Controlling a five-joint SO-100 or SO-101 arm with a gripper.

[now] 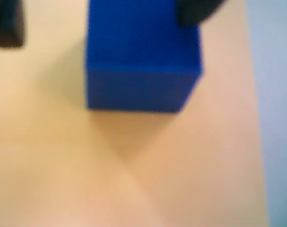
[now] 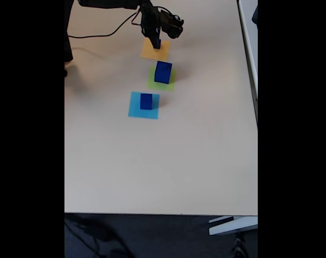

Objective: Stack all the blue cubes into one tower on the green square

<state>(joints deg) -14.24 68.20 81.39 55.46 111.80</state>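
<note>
Your wrist view is blurry. At its upper left edge sits one dark claw finger [image 1: 8, 23], well clear of the cube. Move right and a blue cube [image 1: 143, 56] fills the top centre, standing on the orange square [image 1: 134, 165]. The other dark finger overlaps the cube's upper right corner. So your claw [image 1: 103, 21] is slightly open around the cube, not clamped; whether that right finger actually touches, I cannot tell. At the far right edge there is a pale bluish strip, too blurred to name.

Now the fixed view, reading from the left. A black cable [image 2: 98, 35] trails across the upper left of the pale bench [image 2: 152, 161]. Left of centre lies the light-blue square [image 2: 135, 110] with a small blue cube [image 2: 146, 101] standing on it. Just right and higher up, the green square [image 2: 154, 83] carries the largest cube [image 2: 163, 72]. Higher again, at the top centre, the orange square [image 2: 154, 51] lies with your arm [image 2: 160, 21] hanging over it, claw [image 2: 156, 43] down at the cube there [image 2: 157, 44]. Three squares run in a slanted line, one cube on each, none stacked.
</note>
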